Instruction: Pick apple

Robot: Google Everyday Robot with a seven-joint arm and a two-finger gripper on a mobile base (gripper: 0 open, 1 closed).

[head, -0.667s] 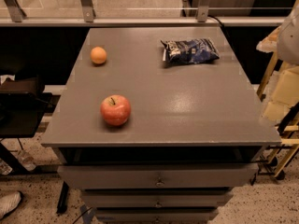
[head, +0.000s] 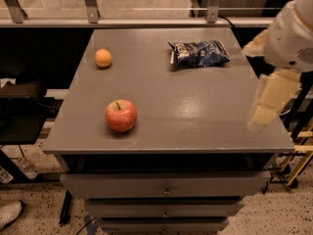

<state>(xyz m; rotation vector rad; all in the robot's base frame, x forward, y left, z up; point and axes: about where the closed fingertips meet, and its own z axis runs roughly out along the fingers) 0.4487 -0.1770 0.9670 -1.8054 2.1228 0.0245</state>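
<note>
The apple [head: 121, 115] is round and red with yellowish patches and a short dark stem. It sits on the grey table top [head: 195, 106], near the front left. My gripper [head: 268, 104] hangs from the white arm [head: 292, 33] at the right edge of the table. It is far to the right of the apple, well above the surface, and holds nothing that I can see.
A small orange fruit [head: 103, 58] lies at the back left. A dark blue snack bag [head: 199, 53] lies at the back right. Drawers [head: 166, 186] sit under the table top. A railing [head: 146, 21] runs behind the table. A black chair [head: 22, 111] stands at the left.
My gripper has moved a little to the left, in over the table's right edge. The apple, the orange fruit and the bag have not moved.
</note>
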